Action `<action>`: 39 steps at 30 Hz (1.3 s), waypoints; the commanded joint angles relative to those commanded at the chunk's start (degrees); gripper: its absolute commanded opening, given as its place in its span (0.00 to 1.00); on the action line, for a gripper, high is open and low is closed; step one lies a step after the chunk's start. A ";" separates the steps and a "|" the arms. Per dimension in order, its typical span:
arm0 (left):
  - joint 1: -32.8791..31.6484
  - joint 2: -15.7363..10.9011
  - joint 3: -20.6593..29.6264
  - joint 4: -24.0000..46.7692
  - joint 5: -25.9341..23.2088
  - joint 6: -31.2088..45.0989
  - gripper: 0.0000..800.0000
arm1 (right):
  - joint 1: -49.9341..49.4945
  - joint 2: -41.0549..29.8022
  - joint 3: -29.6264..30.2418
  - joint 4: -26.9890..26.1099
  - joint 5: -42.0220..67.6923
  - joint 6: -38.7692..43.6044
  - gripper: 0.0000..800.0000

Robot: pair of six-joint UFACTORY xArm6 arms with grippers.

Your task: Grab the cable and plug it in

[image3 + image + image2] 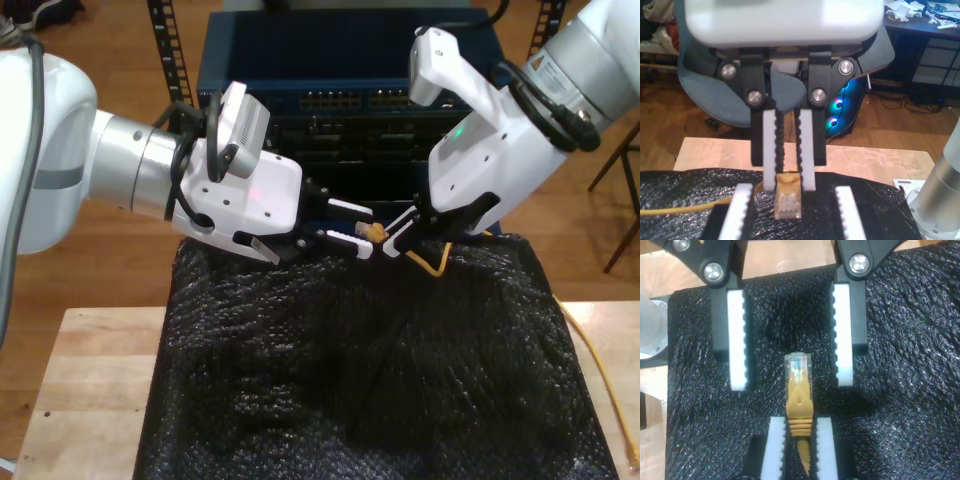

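While my second gripper [800, 424] pinches the yellow cable [799, 401], my first gripper [794, 192] gapes wide.

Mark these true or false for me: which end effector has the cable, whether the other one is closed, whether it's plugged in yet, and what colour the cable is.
1. My second end effector is shut on the cable. True.
2. My first end effector is clamped on the plug. False: it is open, with its fingers apart on either side of the plug.
3. The plug is seated in the blue rack unit. False: it is held above the black mat.
4. The cable is yellow with a clear plug. True.
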 joint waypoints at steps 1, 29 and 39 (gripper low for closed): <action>0.00 0.00 0.00 0.00 0.00 0.00 0.42 | 0.00 0.00 0.00 0.00 0.00 0.00 0.01; 0.09 -0.09 0.26 0.00 -0.26 -0.44 0.05 | 0.18 0.18 0.00 0.00 -0.70 0.00 0.01; 0.09 -0.09 0.70 0.00 -0.18 -0.44 0.01 | 1.41 0.18 0.09 0.00 -0.53 -0.44 0.59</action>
